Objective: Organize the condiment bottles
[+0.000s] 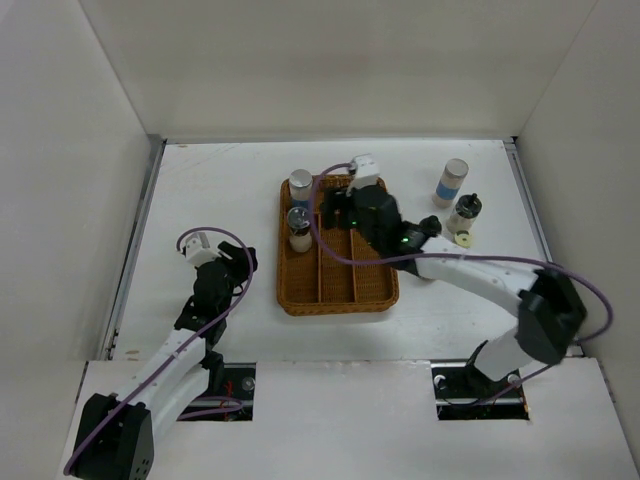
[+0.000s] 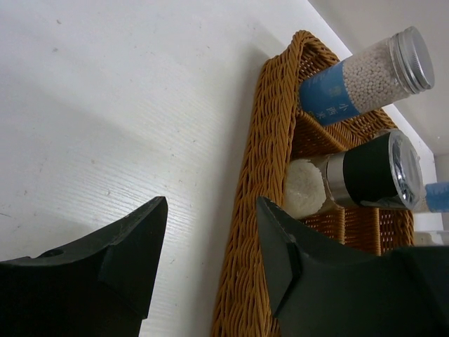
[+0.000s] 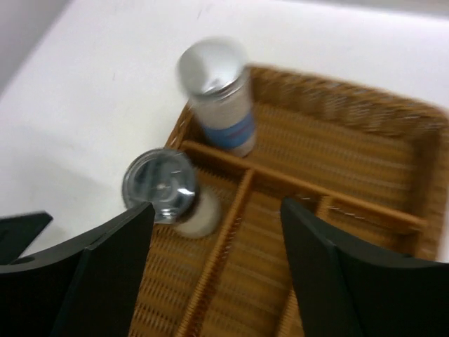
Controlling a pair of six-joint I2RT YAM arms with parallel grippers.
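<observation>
My right pincer [image 3: 217,207] hangs open and empty above the brown wicker tray [image 1: 338,303]. The cream-capped, blue-labelled bottle [image 1: 452,183] and the dark-capped glass jar [image 1: 464,211] stand upright on the white table [image 1: 220,180], off to its right, nearer this arm than my left arm [image 1: 205,300].

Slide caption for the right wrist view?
Open right gripper over tray holding a blue-label bottle and a shaker.
</observation>
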